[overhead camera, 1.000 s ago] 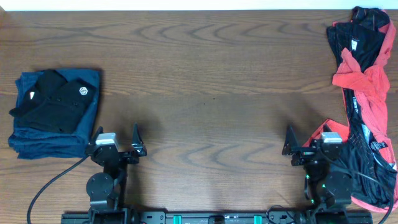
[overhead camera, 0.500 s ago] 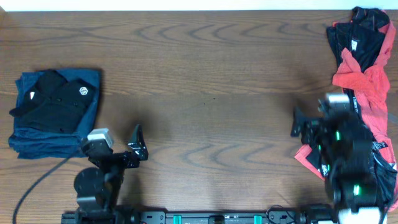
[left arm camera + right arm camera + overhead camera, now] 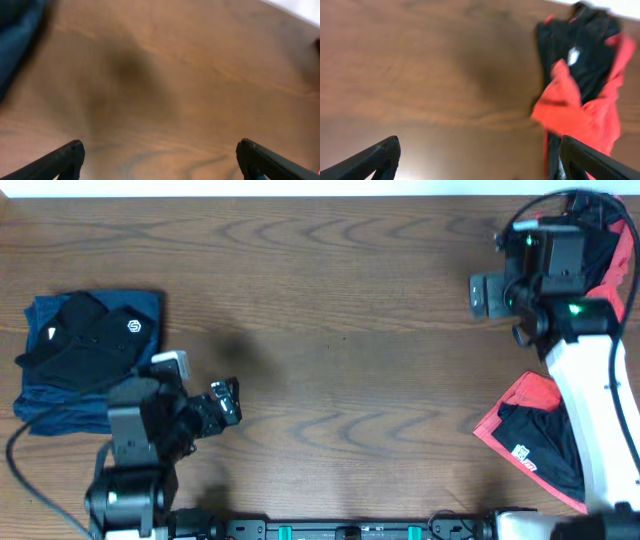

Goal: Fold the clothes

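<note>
Sitting at the left edge of the overhead view, a folded stack (image 3: 45, 405) lies flat on the counter (image 3: 340, 300). It is made up of a blue garment (image 3: 147, 315) underneath and a black shirt (image 3: 85, 355) with small white logos on top.

Just right of the stack, in the lower left, the left claw (image 3: 222, 402) hangs over bare wood, its jaws spread wide and gripping nothing. Its own wrist view is blurred. That view shows the two fingertips at the bottom corners with wood grain and a soft shadow between them, and a strip of blue cloth at the upper left edge.

In the upper right of the overhead view, the right claw (image 3: 487, 293) is also wide open and empty, over wood just left of the loose pile (image 3: 535, 445).

That pile of crumpled red and black clothes runs down the right edge of the counter. The white right arm crosses above it, so it shows in two parts. One is a dark and red bunch in the top right corner; the other is a red-edged black piece with white print at the lower right.

In the right wrist view the pile fills the upper right. Black cloth with a white mark lies above coral-red folds, and both fingertips are apart from it.
</note>
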Motion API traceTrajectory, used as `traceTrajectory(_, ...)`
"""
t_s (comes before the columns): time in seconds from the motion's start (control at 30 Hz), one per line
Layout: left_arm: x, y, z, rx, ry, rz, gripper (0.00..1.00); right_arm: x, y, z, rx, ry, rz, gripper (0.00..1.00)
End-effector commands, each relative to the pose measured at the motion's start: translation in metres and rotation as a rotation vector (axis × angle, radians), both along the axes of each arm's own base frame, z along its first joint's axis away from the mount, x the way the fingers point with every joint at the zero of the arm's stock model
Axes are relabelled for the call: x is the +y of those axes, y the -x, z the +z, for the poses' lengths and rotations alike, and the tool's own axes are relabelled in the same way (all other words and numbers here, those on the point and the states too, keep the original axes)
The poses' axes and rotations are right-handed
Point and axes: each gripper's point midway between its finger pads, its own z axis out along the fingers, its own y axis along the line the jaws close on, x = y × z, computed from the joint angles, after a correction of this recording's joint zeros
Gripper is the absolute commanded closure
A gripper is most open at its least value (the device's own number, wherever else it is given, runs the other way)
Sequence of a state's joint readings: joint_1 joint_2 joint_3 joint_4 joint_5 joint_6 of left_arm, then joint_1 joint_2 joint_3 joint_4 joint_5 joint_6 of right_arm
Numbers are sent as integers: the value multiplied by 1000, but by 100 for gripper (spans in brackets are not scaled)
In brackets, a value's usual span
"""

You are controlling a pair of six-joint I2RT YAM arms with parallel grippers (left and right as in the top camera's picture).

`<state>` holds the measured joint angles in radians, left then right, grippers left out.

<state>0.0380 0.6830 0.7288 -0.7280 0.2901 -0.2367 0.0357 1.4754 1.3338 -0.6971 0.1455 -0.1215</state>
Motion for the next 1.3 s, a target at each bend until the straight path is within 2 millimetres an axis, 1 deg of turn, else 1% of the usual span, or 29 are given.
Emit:
traceTrajectory(0.0, -3, -3, -1, 56, 18, -11, 2, -53, -13, -20, 40, 143, -154, 1)
traceTrajectory(0.1, -4, 2, -12, 115, 20, -11, 2, -98, -16, -47, 102, 192, -257, 1)
traceTrajectory(0.2, -4, 10, -19, 159, 21, -10, 2, -134, -12, -75, 163, 162, -327, 1)
traceTrajectory(0.3, -4, 14, -22, 181, 22, -10, 2, -157, -10, -105, 207, 85, -353, 2)
traceTrajectory(0.33, -4, 14, -22, 181, 22, -10, 2, -166, -8, -113, 219, 76, -380, 5)
traceTrajectory(0.37, -4, 14, -22, 181, 22, -10, 2, -175, -6, -120, 224, 68, -417, 8)
traceTrajectory(0.43, -4, 14, -22, 181, 22, -10, 2, -186, -4, -128, 226, 50, -464, 11)
traceTrajectory(0.47, -4, 14, -22, 181, 22, -10, 2, -192, -3, -132, 224, 41, -487, 13)
traceTrajectory(0.53, -4, 14, -22, 182, 22, -10, 2, -200, -5, -137, 207, 24, -522, 13)
traceTrajectory(0.6, -4, 14, -22, 182, 22, -10, 2, -203, -9, -141, 195, 16, -525, 12)
traceTrajectory(0.77, -4, 16, -24, 193, 23, -10, 2, -208, -10, -152, 201, 14, -534, 12)
traceTrajectory(0.9, -4, 16, -24, 192, 22, -9, 2, -209, -9, -171, 238, 6, -538, 14)
traceTrajectory(0.93, -4, 16, -24, 192, 22, -10, 2, -209, -8, -176, 248, 7, -539, 16)
traceTrajectory(1.0, -4, 16, -24, 193, 22, -10, 2, -209, -8, -181, 257, 6, -539, 25)
traceTrajectory(1.07, -4, 16, -24, 193, 23, -10, 2, -212, -9, -181, 246, 6, -555, 37)
traceTrajectory(1.1, -4, 16, -24, 193, 23, -10, 2, -213, -10, -180, 236, 4, -568, 48)
traceTrajectory(1.13, -4, 16, -24, 193, 23, -10, 2, -214, -11, -179, 226, 1, -574, 62)
traceTrajectory(1.17, -4, 16, -24, 193, 23, -10, 2, -214, -13, -178, 216, -1, -580, 81)
traceTrajectory(1.2, -4, 16, -24, 193, 23, -10, 2, -216, -14, -177, 208, -2, -588, 96)
traceTrajectory(1.23, -4, 16, -24, 193, 23, -10, 2, -216, -14, -177, 205, 1, -591, 99)
traceTrajectory(1.27, -4, 16, -24, 193, 22, -10, 2, -219, -13, -175, 200, 7, -612, 99)
